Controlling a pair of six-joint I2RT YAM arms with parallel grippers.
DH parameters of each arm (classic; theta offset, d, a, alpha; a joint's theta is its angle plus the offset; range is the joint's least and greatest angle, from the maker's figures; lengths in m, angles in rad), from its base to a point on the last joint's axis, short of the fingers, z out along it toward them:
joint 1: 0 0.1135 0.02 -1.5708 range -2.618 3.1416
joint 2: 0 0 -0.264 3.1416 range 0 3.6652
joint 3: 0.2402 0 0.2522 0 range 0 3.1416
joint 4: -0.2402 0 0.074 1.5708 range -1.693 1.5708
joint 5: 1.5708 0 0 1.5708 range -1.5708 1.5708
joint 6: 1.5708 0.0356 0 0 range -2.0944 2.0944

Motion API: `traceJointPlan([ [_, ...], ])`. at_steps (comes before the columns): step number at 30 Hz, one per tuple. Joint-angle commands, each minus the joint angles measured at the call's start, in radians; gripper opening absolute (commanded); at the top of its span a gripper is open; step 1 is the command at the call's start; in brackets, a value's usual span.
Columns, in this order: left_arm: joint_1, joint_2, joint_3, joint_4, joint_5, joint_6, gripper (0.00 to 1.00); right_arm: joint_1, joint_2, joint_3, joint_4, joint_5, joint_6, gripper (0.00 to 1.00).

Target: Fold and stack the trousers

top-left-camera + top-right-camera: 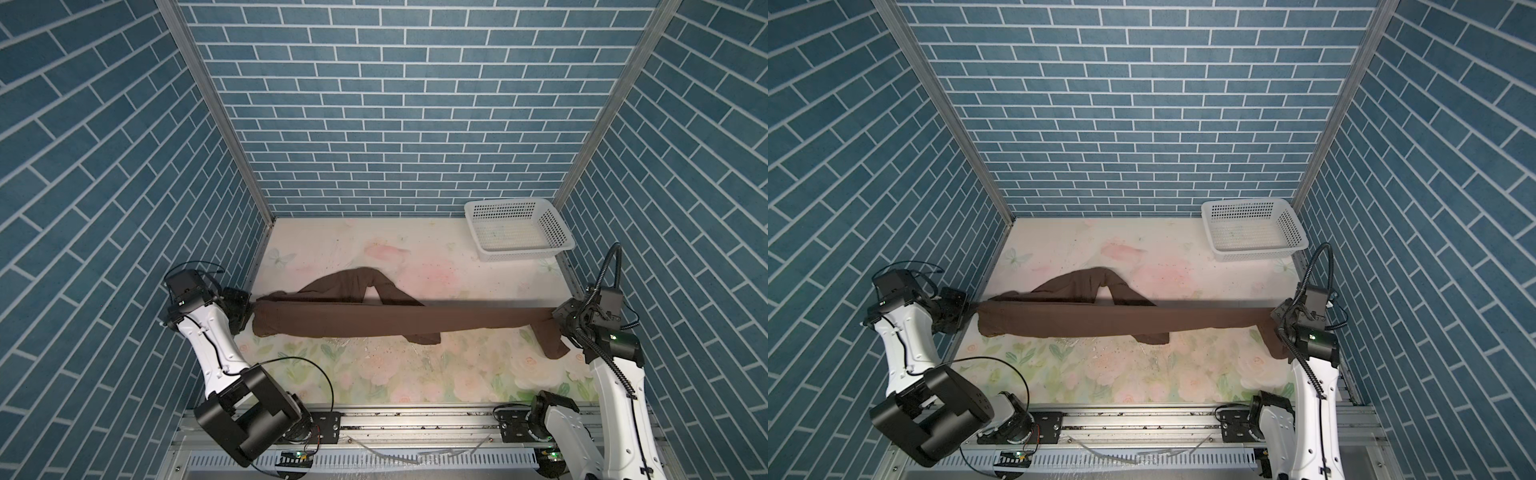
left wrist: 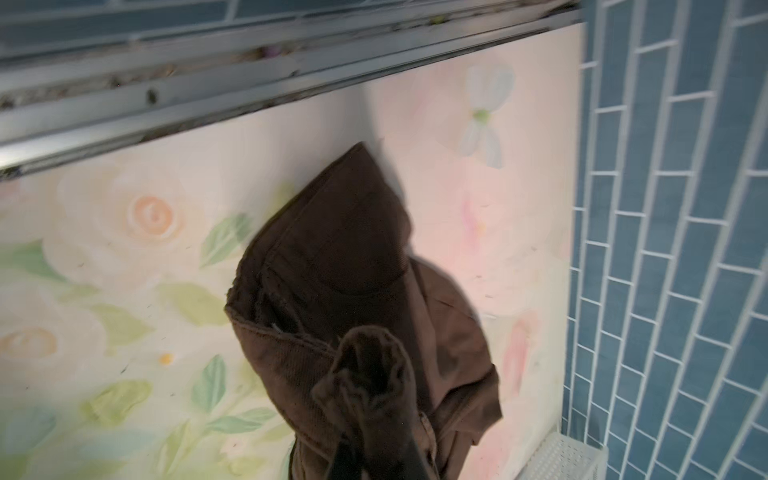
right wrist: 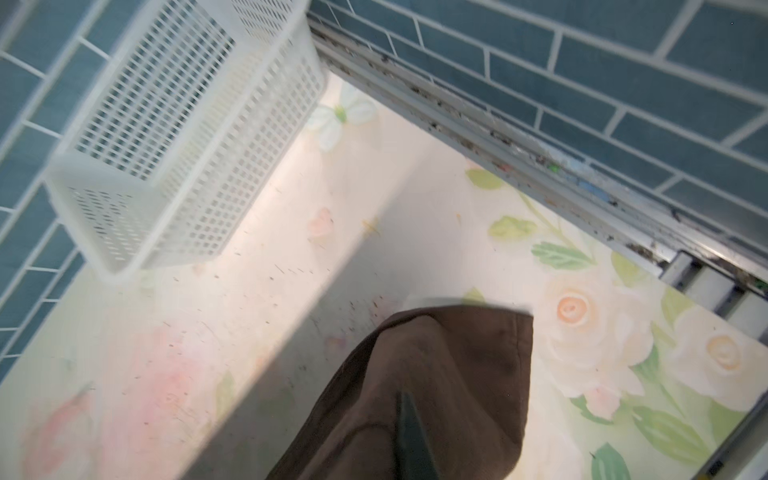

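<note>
The dark brown trousers (image 1: 374, 322) (image 1: 1100, 320) hang stretched in a taut band across the table in both top views. My left gripper (image 1: 250, 309) (image 1: 972, 309) is shut on their left end by the left wall. My right gripper (image 1: 555, 316) (image 1: 1271, 315) is shut on their right end by the right wall. A loose loop of cloth (image 1: 365, 284) lies on the table behind the band, and a flap (image 1: 550, 345) droops under the right grip. In the left wrist view the bunched trousers (image 2: 357, 266) cover the jaws. In the right wrist view the trousers (image 3: 436, 382) wrap a dark fingertip (image 3: 409, 432).
A white perforated basket (image 1: 559, 232) (image 1: 1293, 228) (image 3: 166, 137) stands in the back right corner of the floral table (image 1: 374, 374). Blue brick-patterned walls close in on three sides. A metal rail (image 1: 415, 419) runs along the front edge.
</note>
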State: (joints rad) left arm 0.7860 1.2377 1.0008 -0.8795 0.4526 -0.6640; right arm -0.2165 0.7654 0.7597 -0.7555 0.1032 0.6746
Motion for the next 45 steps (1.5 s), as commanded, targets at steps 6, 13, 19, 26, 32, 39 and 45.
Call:
traceJointPlan([
  [6, 0.066, -0.001, -0.067, 0.039, -0.14, -0.008, 0.07, -0.012, -0.018, -0.09, 0.03, 0.079, 0.031, 0.09],
  [13, 0.076, 0.039, -0.076, 0.029, -0.186, 0.032, 0.47, -0.014, -0.027, -0.121, 0.056, 0.079, 0.055, 0.61],
  [19, 0.084, -0.001, -0.081, 0.005, -0.163, 0.044, 0.61, -0.014, -0.074, -0.029, 0.076, 0.119, -0.001, 0.63],
  [26, 0.084, -0.124, -0.079, -0.024, -0.184, 0.013, 0.43, 0.0, -0.066, 0.143, 0.036, 0.111, -0.061, 0.63],
  [32, 0.071, -0.117, -0.073, 0.015, -0.116, 0.0, 0.03, 0.041, -0.079, 0.2, 0.059, 0.072, -0.153, 0.57],
  [39, -0.24, 0.035, -0.021, 0.099, -0.164, -0.034, 0.26, 0.412, 0.229, 0.195, 0.276, -0.258, -0.263, 0.0],
  [45, -0.335, 0.159, 0.031, 0.177, -0.142, -0.073, 0.67, 0.741, 0.584, 0.332, 0.299, -0.263, -0.338, 0.39],
])
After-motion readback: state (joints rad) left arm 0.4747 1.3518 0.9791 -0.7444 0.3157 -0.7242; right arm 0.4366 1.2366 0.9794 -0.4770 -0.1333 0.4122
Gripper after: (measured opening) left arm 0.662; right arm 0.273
